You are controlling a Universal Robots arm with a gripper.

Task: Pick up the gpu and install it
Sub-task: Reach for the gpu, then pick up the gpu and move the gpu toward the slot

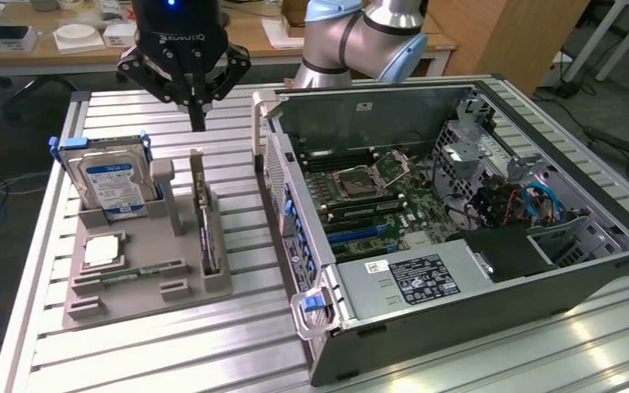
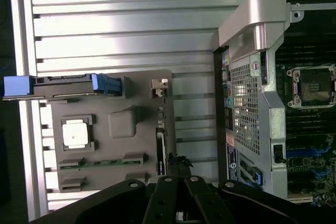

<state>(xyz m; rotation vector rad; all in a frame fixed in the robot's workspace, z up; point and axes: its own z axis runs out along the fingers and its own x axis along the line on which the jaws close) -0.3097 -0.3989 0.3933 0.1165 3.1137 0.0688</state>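
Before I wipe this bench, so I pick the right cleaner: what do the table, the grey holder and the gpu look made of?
Table: ribbed bare metal, likely aluminium; it glints.
Grey holder: matte plastic, probably; no shine.
Gpu: circuit board, dark face, brownish edge; likely fibreglass laminate.

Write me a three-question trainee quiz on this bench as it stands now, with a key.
1. True or false: the gpu stands on edge in the grey holder.
2. The gripper, above the holder, is: A) shut and empty; B) wide open; C) shut on the gpu.
3. Fill in: the holder lies to the exterior view's ____ of the open computer case.

Key: 1 true; 2 A; 3 left.
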